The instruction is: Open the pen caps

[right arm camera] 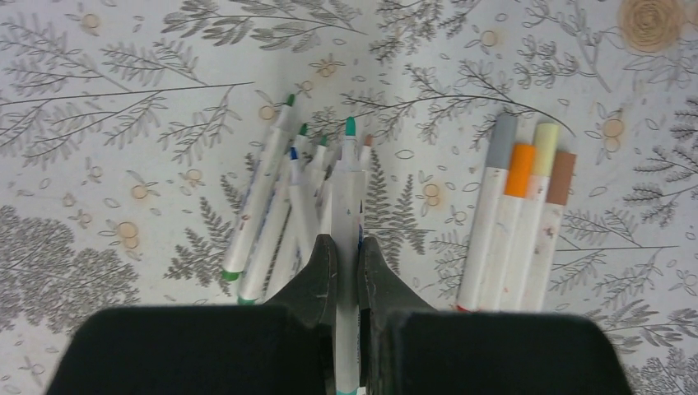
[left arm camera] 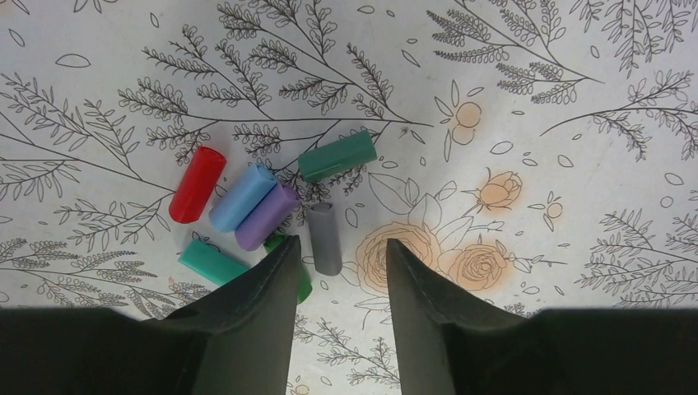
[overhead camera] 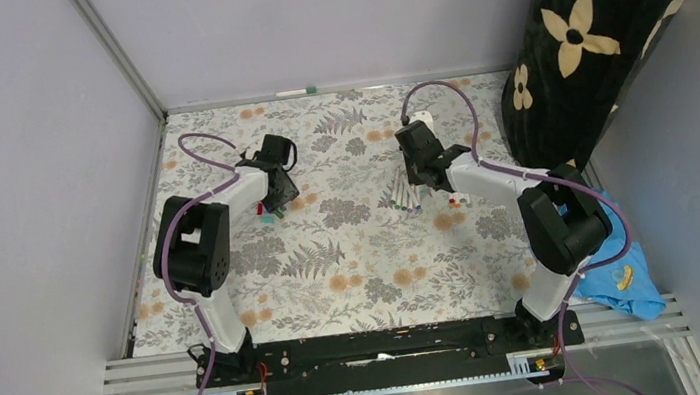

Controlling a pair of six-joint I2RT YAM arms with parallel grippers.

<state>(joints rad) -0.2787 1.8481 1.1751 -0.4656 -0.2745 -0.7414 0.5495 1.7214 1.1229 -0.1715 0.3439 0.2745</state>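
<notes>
Loose pen caps lie in a cluster under my left gripper: red, light blue, purple, dark green, grey and teal. A bright green cap is half hidden by my left finger. This gripper is open above them and holds nothing. My right gripper is shut on a white pen whose bare teal tip points away. Still capped pens lie to its right, with grey, orange, pale yellow and brown caps.
Several uncapped white pens lie fanned just left of the held pen. One green-capped pen rests along the table's far edge. A black flowered cushion stands at the back right, and a blue cloth lies off the right edge.
</notes>
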